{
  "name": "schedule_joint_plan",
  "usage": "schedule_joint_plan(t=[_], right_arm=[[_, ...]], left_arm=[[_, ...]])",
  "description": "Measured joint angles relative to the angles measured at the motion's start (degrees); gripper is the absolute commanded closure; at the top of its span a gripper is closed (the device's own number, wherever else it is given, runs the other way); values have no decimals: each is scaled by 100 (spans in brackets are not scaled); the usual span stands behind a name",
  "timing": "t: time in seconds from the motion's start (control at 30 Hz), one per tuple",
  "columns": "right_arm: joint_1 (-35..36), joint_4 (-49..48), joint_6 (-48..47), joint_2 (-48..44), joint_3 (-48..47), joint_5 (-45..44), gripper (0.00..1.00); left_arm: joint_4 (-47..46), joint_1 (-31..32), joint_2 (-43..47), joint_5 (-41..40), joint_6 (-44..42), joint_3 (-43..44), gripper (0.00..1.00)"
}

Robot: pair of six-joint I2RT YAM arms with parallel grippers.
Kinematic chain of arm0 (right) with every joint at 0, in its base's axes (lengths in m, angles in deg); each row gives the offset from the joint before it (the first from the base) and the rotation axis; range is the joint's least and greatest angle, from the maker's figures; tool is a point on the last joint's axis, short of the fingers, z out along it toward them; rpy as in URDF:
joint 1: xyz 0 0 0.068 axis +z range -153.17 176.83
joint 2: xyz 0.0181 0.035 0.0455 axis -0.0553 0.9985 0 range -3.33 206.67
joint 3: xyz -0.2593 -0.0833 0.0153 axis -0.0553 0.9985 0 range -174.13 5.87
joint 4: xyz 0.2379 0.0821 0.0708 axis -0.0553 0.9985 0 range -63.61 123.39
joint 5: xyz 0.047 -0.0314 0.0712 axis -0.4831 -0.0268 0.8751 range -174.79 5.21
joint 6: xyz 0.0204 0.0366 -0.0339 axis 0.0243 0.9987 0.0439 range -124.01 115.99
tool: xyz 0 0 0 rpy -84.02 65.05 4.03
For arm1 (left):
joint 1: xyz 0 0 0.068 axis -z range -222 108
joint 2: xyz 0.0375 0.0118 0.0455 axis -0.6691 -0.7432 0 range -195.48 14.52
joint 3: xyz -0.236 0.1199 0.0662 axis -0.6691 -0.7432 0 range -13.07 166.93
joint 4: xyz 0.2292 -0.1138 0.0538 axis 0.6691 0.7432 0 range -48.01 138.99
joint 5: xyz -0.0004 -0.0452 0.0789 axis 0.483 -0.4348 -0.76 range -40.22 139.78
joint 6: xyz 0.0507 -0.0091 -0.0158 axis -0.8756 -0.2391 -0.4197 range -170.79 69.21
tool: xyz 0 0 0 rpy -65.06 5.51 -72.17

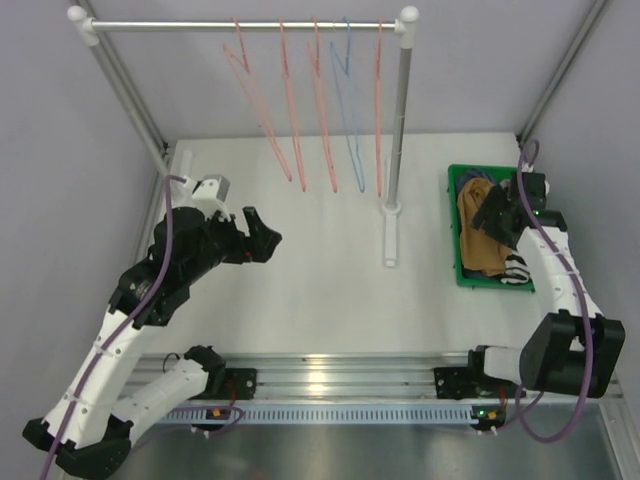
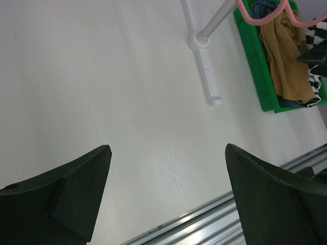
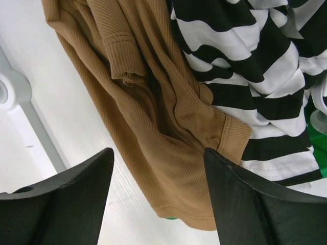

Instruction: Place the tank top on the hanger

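The tan tank top (image 1: pixel 478 238) lies crumpled in a green bin (image 1: pixel 455 228) at the right of the table. It also shows in the right wrist view (image 3: pixel 168 132) and the left wrist view (image 2: pixel 286 56). My right gripper (image 1: pixel 497 215) hovers open just above it, empty, fingers either side of the fabric (image 3: pixel 158 168). Several salmon-pink hangers (image 1: pixel 290 110) hang on the rail at the back. My left gripper (image 1: pixel 262 238) is open and empty above the table's left side (image 2: pixel 168 168).
A black-and-white striped garment (image 3: pixel 260 66) lies beside the tank top in the bin (image 1: pixel 516 270). A light blue hanger (image 1: pixel 350 100) hangs among the pink ones. The rack's white post and foot (image 1: pixel 391 215) stand mid-table. Aluminium rails (image 1: pixel 330 375) run along the near edge.
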Motion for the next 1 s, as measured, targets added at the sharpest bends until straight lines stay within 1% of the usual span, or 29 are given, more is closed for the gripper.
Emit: schedule_joint_plan(t=[0.1,0.13,0.2,0.3,0.33,0.37,0.43,0.47,0.53,0.6,0.83,1.0], right_arm=[[0,-181,-44,120,131,-59,34],[0,-210,-72,184,164,-83,39],[0,-249,-111,332,227,-107,43],[2,-317,-136,396,369,-109,54],[2,-328,-146,396,387,-111,69],[2,-343,-151,396,387,-109,78],[2,-343,-227,396,374,-92,94],[2,-319,-245,396,354,-76,97],[2,-155,-267,374,210,-13,100],[2,35,-269,319,-42,83,100],[33,680,-275,-66,-1705,577,100],[192,1032,-328,-328,-2863,866,100]], left_arm=[[0,0,7,22,-7,-31,2],[0,0,4,24,-11,-39,2],[0,0,4,22,-17,-57,2],[0,0,7,22,-17,-81,2],[0,0,7,22,-17,-87,2],[0,0,4,22,-17,-90,2],[0,0,4,22,-17,-96,2],[0,0,4,20,-17,-96,2],[0,0,4,17,-17,-96,2],[0,0,4,17,-17,-96,2],[4,0,0,17,-20,-85,2],[26,0,-7,17,-17,-37,2]])
